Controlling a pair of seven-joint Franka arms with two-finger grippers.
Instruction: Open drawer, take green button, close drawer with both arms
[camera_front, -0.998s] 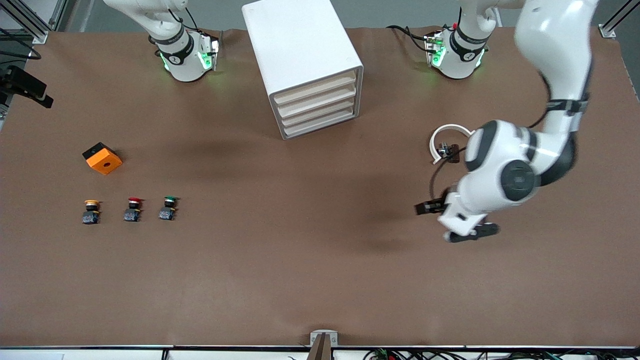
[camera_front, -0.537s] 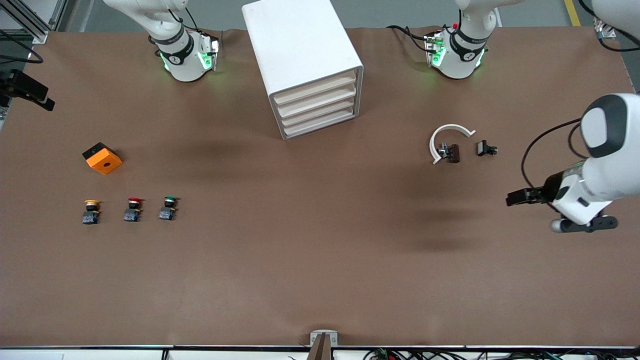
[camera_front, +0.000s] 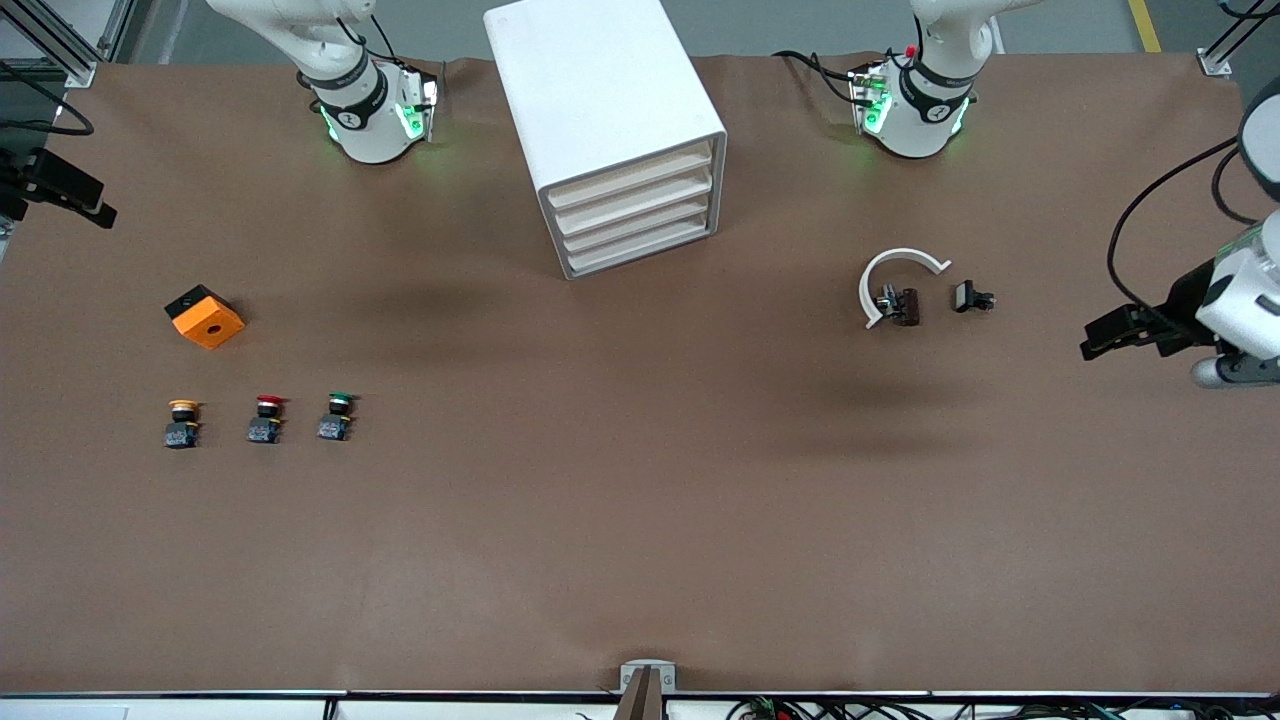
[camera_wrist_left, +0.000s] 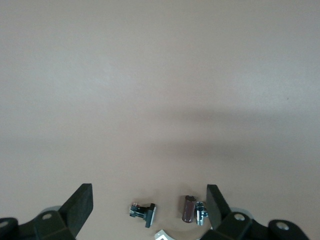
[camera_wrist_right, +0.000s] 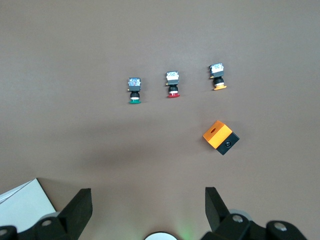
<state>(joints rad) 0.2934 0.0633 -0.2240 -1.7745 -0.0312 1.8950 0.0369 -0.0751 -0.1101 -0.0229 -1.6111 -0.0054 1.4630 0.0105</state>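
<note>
Standing at the frame's upper centre, the cabinet (camera_front: 607, 120) keeps all four drawers shut; the lowest drawer (camera_front: 645, 248) hides its contents. At lower left of the frame, the button (camera_front: 337, 416) lies with its green cap toward the robots' bases. The left gripper (camera_wrist_left: 149, 207), fingers spread, hangs at the right edge; the right gripper (camera_wrist_right: 148, 210), likewise spread, hangs at the left edge.

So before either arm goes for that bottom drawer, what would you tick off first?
1. Drawer shut, not yet opened: ok.
2. Green button lying on the table, beside the red button: ok.
3. Left gripper open, empty, over the table's left-arm end: ok.
4. Right gripper open, empty, high above the table: ok.
5. Table in front of the cabinet free: ok.
6. Drawer contents: cannot tell.
</note>
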